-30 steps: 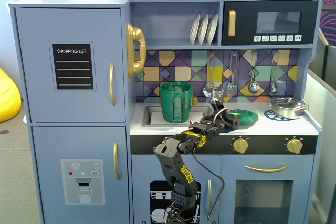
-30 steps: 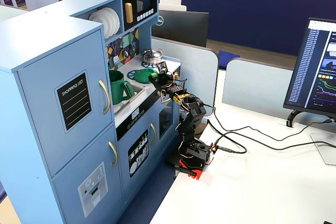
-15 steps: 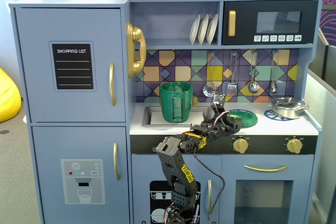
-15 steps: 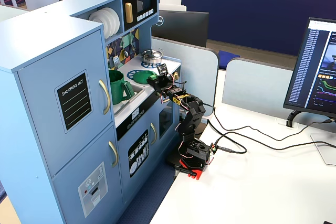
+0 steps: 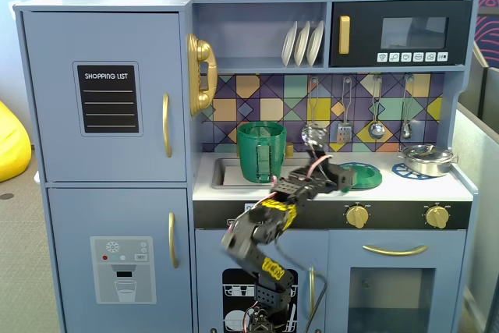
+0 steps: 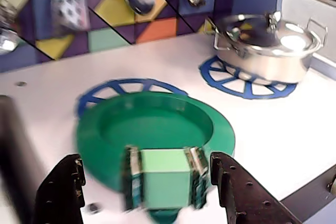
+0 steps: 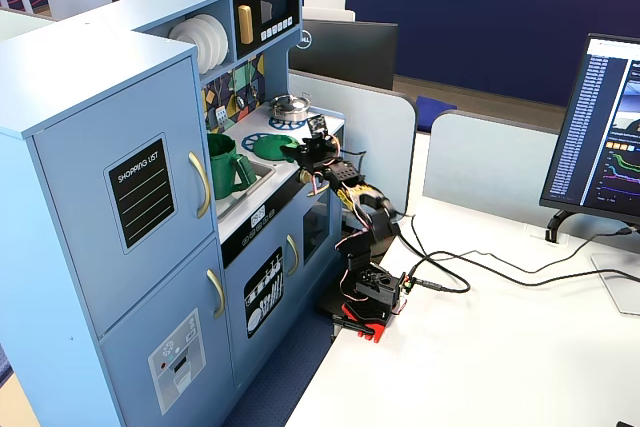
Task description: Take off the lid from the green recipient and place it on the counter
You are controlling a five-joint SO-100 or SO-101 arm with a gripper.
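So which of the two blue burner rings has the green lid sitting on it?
The burner ring nearer the sink, partly covered by the green lid. The other ring holds the steel pot.

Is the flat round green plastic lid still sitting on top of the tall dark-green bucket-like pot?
No, the lid lies flat on the white counter over a blue printed burner ring, and the pot stands open.

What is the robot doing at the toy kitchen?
The robot arm reaches over the white counter. The green lid already lies flat there, on a blue burner ring, away from the open green recipient by the sink. The gripper is open at the lid's near edge, not squeezing it. A steel pot sits on the other ring.
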